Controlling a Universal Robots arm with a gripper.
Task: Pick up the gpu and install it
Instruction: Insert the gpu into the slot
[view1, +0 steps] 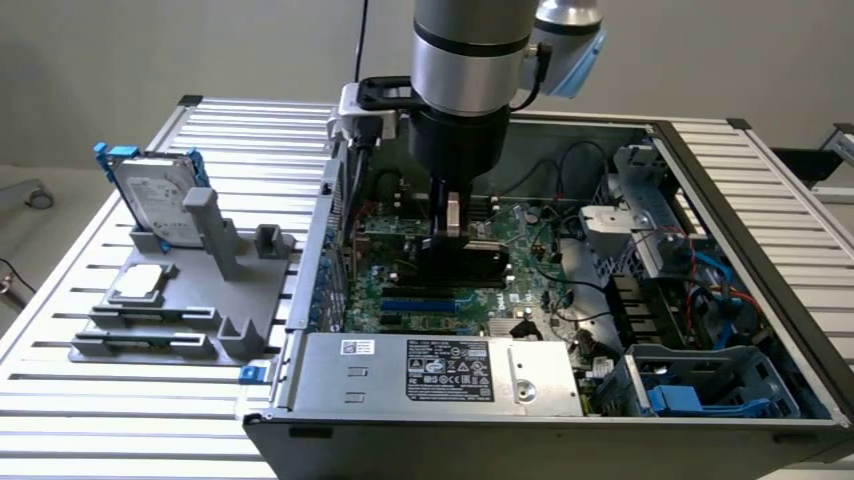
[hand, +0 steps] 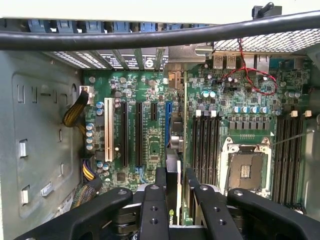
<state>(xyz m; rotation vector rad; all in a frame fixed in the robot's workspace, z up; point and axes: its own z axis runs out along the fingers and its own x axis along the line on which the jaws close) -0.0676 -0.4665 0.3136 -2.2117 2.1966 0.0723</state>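
- Clamping the gpu (view1: 467, 262) (hand: 173, 167) from both faces, the jaws of the gripper (view1: 457, 225) (hand: 175, 175) are closed on the card's upper edge and carry it edge-down.
- The pick-up looks done: the card hangs inside the open computer case (view1: 694, 160), over the middle of the motherboard (view1: 534, 235) (hand: 150, 150).
- The install looks unfinished. The wrist view shows the card edge-on near the blue slot (hand: 167, 120), with the black slots (hand: 138, 132) and the white slot (hand: 108, 130) beside it bare; whether its lower edge touches any slot I cannot tell.
- Around it in the case: a silver power supply (view1: 441, 370) at the near side, a blue drive cage (view1: 694, 395) at the exterior view's right, and loose black cables (view1: 574, 165) at the far side.
- A thick black cable (hand: 150, 37) crosses the wrist view well apart from the card; a yellow-and-black wire bundle (hand: 75, 112) lies near the slots.
- On the surface (view1: 227, 130) at the exterior view's left, a hard drive (view1: 154, 200) with blue rails stands in a grey fixture (view1: 174, 300), well clear of the work.
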